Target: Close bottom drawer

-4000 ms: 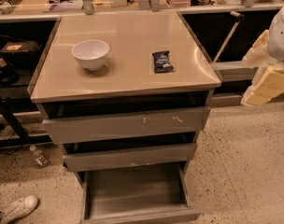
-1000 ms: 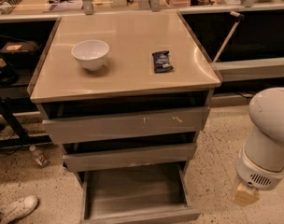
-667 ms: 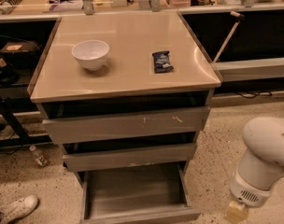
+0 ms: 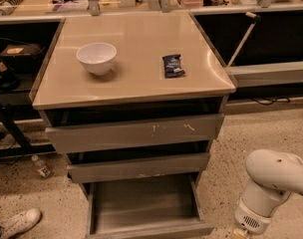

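The bottom drawer of the grey cabinet stands pulled well out, and its shallow tray is bare. Its plain front lies near the lower edge of the view. My white arm reaches down at the lower right, just right of the drawer's front corner. Only a tan tip of the gripper shows at the picture's bottom edge, close to the drawer front's right end. I cannot tell whether it touches the drawer.
The scratched top drawer and the middle drawer stand slightly out. A white bowl and a dark packet lie on the cabinet top. A bottle and a white shoe are on the floor at left.
My arm has come in from the right and sunk down and leftward, ending beside the open drawer's right front corner. The drawers, bowl and packet have not moved.
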`<state>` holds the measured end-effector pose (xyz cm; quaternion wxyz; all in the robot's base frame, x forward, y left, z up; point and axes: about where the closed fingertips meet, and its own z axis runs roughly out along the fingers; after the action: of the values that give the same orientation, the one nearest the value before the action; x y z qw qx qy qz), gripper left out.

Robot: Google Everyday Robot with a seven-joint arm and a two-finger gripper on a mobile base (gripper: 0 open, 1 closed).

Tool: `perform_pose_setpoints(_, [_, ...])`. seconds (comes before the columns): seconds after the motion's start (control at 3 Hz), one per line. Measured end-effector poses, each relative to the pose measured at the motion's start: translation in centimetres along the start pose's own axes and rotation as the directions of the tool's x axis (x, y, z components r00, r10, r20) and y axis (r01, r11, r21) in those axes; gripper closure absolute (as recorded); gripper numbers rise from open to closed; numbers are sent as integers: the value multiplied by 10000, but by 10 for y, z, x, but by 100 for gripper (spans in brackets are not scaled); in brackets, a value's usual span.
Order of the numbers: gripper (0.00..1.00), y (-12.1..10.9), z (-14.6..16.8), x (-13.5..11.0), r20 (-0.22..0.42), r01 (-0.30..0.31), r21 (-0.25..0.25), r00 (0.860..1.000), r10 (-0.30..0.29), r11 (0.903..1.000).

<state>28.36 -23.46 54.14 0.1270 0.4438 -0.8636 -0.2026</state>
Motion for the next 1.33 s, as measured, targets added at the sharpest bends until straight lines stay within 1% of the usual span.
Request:
perform_pose_setpoints(0.33, [100, 0, 0, 0, 0, 0, -2, 10000, 0, 10000])
perform_pose_setpoints(0.67, [100, -7, 39, 6, 218, -93, -733, 9997, 109, 9973])
perform_pose_setpoints(1.0, [100, -39, 108, 18, 327, -795, -1346, 9959, 846, 9877])
perform_pose_setpoints(1.33, [100, -75, 162, 14, 569, -1337, -1935, 9875, 1471, 9719])
